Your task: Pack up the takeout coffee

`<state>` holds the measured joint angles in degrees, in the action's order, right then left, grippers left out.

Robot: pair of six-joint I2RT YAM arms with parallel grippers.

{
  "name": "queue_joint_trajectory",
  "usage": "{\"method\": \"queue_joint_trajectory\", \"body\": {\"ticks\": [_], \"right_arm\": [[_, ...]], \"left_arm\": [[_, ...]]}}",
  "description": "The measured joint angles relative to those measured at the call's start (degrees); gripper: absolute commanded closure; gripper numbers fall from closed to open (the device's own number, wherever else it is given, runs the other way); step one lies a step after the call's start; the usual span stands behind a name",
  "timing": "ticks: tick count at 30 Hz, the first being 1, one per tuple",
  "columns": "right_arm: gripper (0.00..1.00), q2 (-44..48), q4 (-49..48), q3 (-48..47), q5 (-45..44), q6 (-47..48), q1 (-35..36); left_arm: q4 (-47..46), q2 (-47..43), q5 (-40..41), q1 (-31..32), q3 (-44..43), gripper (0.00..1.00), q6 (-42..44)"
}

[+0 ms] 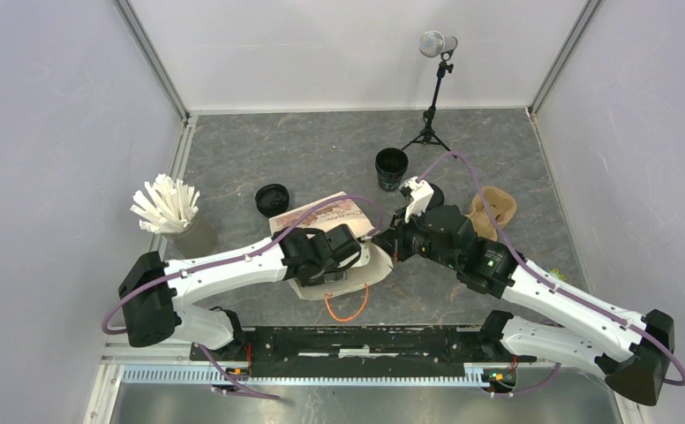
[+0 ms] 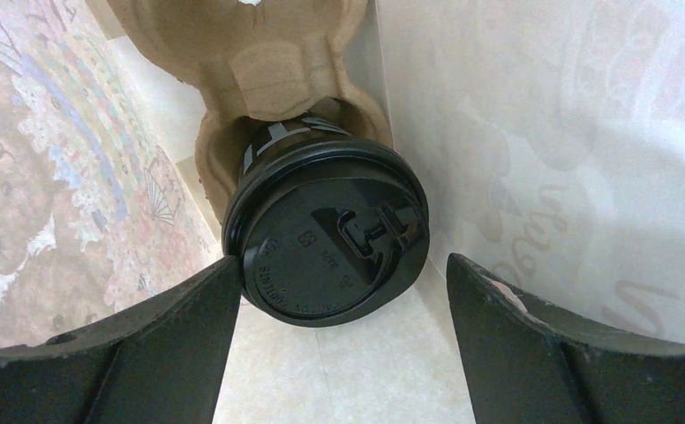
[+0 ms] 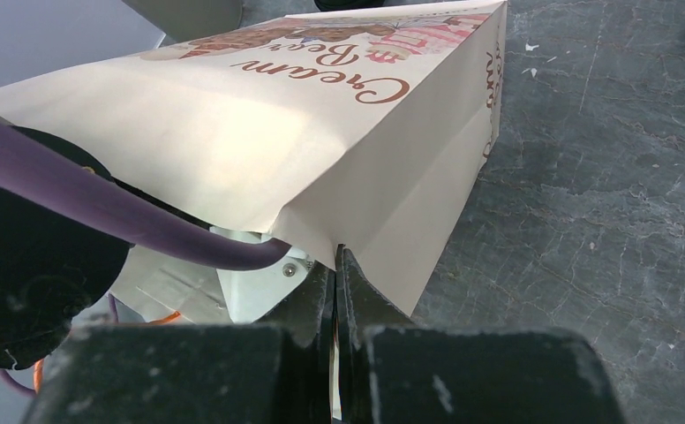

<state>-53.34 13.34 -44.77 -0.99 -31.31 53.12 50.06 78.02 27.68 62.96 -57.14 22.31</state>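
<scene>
Right gripper [image 3: 335,274] pinches the "Cream Bear" bag [image 3: 321,150]; left gripper [image 2: 343,274] gapes before lidded cup [image 2: 330,238].

We're looking at a robotics lab here, folks, a boxed-in test cell. Plain white walls [image 1: 56,132] close off the grey stone-patterned tabletop [image 1: 321,150] on three sides, and metal frame posts [image 1: 152,57] run down into its far corners. At the near edge, the left arm [image 1: 224,265] and the right arm [image 1: 560,296], both white and black, are bolted to a black base plate [image 1: 365,340]. Purple cables [image 1: 462,163] loop over them. A slotted metal rail [image 1: 304,375] runs just below that plate. At the far edge, a microphone on a small tripod [image 1: 433,88] stands upright.
</scene>
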Motion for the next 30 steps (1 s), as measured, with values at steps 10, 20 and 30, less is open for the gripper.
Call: {"method": "queue_joint_trajectory", "body": {"ticks": [10,20,30], "right_arm": [[1.0,-0.1,0.1,-0.1,0.0,-0.6,-0.1],[1.0,-0.2,0.1,-0.1,0.0,-1.0,-0.1],[1.0,-0.2,0.1,-0.1,0.0,-1.4,-0.1]], "left_arm": [[0.9,-0.9,-1.9,0.0,-0.5,0.12,-1.2],[1.1,-1.7,-2.8,0.0,-0.7,0.05,-1.5],[1.9,-1.7,-2.8,0.0,-1.3,0.12,-2.8]]}}
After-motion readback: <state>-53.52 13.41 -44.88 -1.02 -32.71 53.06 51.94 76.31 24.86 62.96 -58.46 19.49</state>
